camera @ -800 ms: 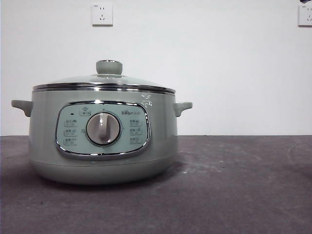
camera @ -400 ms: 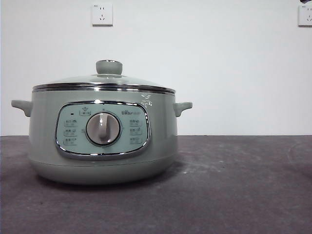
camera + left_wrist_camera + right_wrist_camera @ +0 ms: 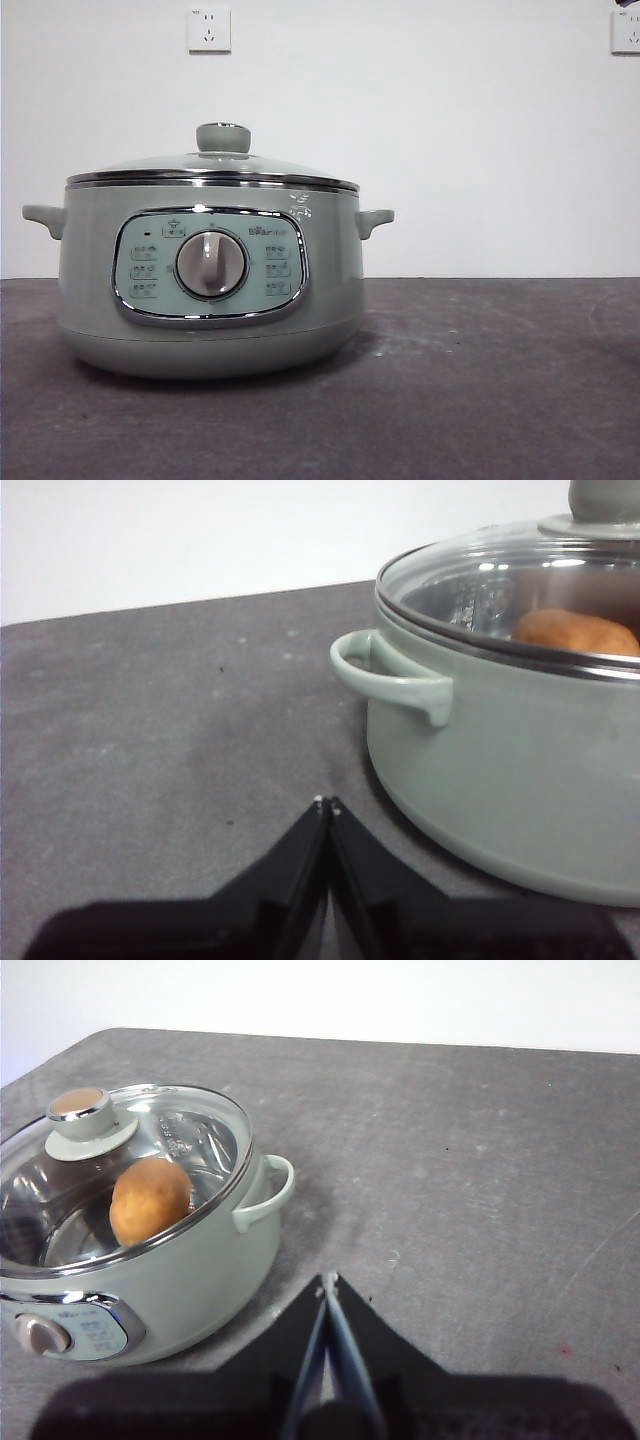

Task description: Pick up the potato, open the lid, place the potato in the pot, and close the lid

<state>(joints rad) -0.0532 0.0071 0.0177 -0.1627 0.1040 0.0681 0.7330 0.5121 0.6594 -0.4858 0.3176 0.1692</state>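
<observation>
The pot (image 3: pixel 210 275) stood in the left half of the front view on the dark grey table (image 3: pixel 480 380), control panel and central dial (image 3: pixel 211 264) facing the camera. One small handle projected from each side of the pot.

The lid (image 3: pixel 215 165) was seated on the pot, its steel rim level all round and its sage-green knob (image 3: pixel 223 137) upright at the centre. In the front view no arm was at work near the pot; only a small black tip showed at the upper right corner of the frame.

The potato (image 3: pixel 149 1199) lay inside the pot, visible through the glass of the lid in the right wrist view, in the left part of that frame. In the left wrist view it appeared as an orange-brown shape (image 3: pixel 577 632) under the glass at the right edge of the frame.

The left gripper (image 3: pixel 326 803) had its two black jaws pressed together at the tips, with nothing between them. It was positioned above the bare table, near the pot's side handle (image 3: pixel 388 675) but apart from it.

The right gripper (image 3: pixel 327 1280) likewise had its jaws brought together and held nothing. It was positioned over the bare table, apart from the pot's other handle (image 3: pixel 268 1195).

Two white wall sockets (image 3: pixel 208 29) were mounted on the white wall behind the table.
</observation>
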